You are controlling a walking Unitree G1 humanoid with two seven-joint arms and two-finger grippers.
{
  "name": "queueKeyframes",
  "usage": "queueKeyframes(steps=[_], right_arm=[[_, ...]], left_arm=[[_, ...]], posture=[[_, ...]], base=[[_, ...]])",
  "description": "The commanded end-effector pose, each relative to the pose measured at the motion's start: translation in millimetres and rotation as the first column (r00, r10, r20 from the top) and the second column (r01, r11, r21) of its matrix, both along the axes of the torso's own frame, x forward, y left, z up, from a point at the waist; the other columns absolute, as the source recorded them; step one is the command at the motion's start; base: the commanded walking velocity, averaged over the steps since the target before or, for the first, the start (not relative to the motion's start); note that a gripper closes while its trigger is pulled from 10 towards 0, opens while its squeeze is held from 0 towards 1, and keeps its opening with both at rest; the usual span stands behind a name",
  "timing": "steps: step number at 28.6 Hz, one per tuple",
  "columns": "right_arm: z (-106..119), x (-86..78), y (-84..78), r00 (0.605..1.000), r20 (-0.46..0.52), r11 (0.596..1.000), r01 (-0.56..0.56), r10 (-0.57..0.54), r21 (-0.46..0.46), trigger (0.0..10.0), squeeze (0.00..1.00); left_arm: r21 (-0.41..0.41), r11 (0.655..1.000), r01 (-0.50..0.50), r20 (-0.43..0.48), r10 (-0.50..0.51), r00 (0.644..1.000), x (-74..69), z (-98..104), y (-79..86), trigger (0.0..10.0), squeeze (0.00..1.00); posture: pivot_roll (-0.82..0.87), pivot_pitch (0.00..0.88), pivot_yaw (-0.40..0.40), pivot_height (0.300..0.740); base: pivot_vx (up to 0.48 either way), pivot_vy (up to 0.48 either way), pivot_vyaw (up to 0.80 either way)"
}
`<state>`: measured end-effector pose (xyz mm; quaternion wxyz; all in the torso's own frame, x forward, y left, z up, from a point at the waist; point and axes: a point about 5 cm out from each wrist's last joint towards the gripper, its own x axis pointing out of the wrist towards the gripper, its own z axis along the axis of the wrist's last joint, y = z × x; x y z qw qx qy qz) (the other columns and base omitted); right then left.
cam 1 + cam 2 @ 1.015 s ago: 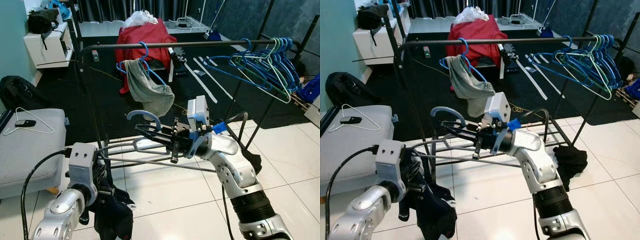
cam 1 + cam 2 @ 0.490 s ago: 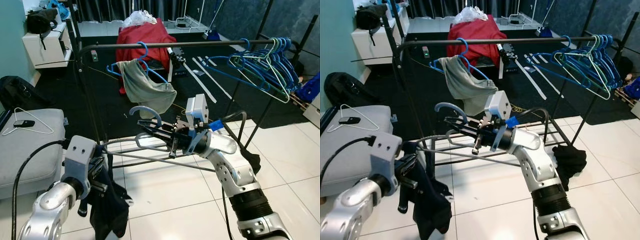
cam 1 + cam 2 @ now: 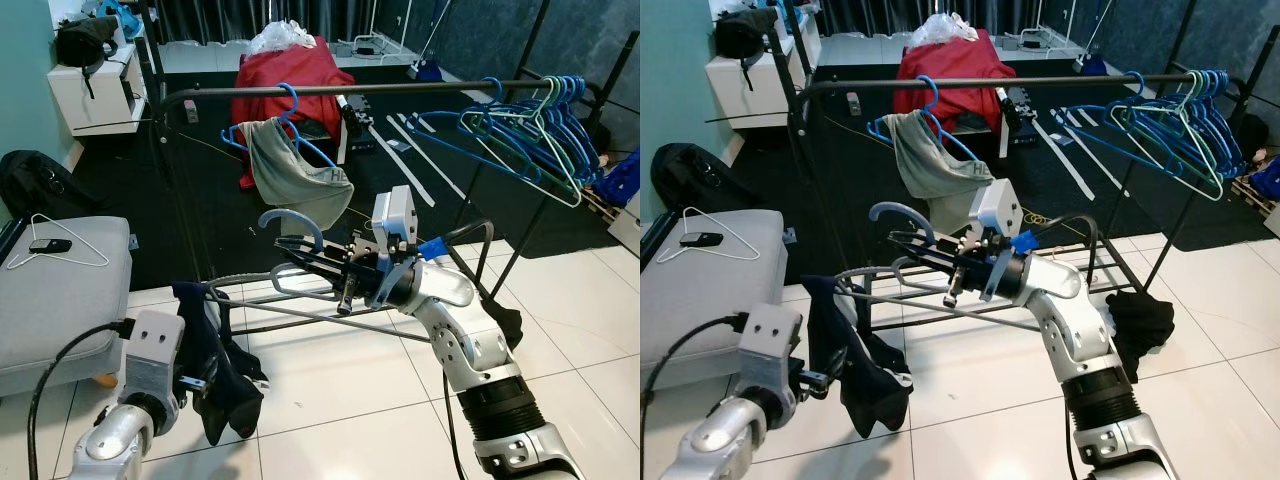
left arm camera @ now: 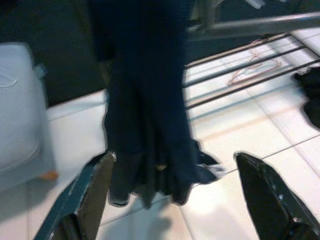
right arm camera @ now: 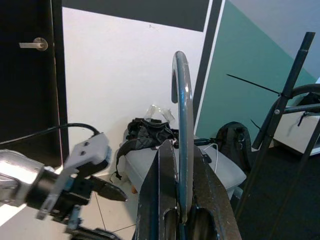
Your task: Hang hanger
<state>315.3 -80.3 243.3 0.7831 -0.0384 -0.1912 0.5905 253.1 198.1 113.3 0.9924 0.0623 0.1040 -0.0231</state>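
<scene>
— Holding anything, the right gripper (image 3: 300, 262)?
— Yes, its fingers are clamped on a grey-blue hanger (image 3: 290, 226), hook up, below the rack rail (image 3: 330, 91) at about 10 o'clock from the arm.
— And the left gripper (image 4: 175, 200)?
— Fingers spread wide, gripping nothing; a dark garment (image 3: 855, 350) droops off the hanger's end, at 9 o'clock of the right gripper

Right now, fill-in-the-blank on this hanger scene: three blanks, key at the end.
1. The right gripper is shut on the neck of a grey ____.
2. The garment draped on that hanger is ____ in colour.
3. The left gripper beside the garment has its fingers ____.
4. The empty hangers on the rail are mostly ____.

Missing words: hanger; dark; open; blue
</scene>
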Motion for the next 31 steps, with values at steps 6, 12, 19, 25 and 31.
queueKeyframes(steps=[6,12,19,25,31], right_arm=[[9.0,-3.4,4.6,1.0,0.024,0.999,-0.017,0.016,0.049,0.0,0.0],[7.5,-5.4,7.1,1.0,0.013,0.998,-0.024,0.024,0.057,0.0,0.0],[6.6,-6.7,9.4,0.999,0.013,0.998,-0.034,0.034,0.054,0.0,0.0],[6.4,-7.6,9.3,0.999,0.015,0.998,-0.034,0.034,0.054,0.0,0.0],[6.4,-7.3,9.7,0.999,0.013,0.998,-0.033,0.032,0.054,0.0,0.0]], left_arm=[[-0.078,0.99,-0.12,0.068,0.125,0.99,11.3,-6.2,0.9,10.0,0.0],[-0.139,0.985,-0.104,0.068,0.114,0.991,20.8,-6.1,-7.0,10.0,0.0],[-0.099,0.99,-0.1,0.062,0.107,0.992,29.2,-10.6,-1.7,0.0,0.0],[-0.086,0.991,-0.103,0.084,0.11,0.99,31.0,-10.5,0.0,0.0,0.0],[-0.056,0.995,-0.083,0.091,0.088,0.992,32.4,-10.3,-0.1,0.0,0.0]], posture=[[-0.09,0.115,-0.046,0.74],[-0.1,0.117,-0.053,0.74],[-0.1,0.115,-0.054,0.74],[-0.1,0.116,-0.056,0.74],[-0.1,0.116,-0.057,0.74]], base=[[0.0,0.0,0.0],[0.0,0.0,0.0],[0.0,0.0,0.0],[0.0,0.0,0.0],[0.0,0.0,0.0]])
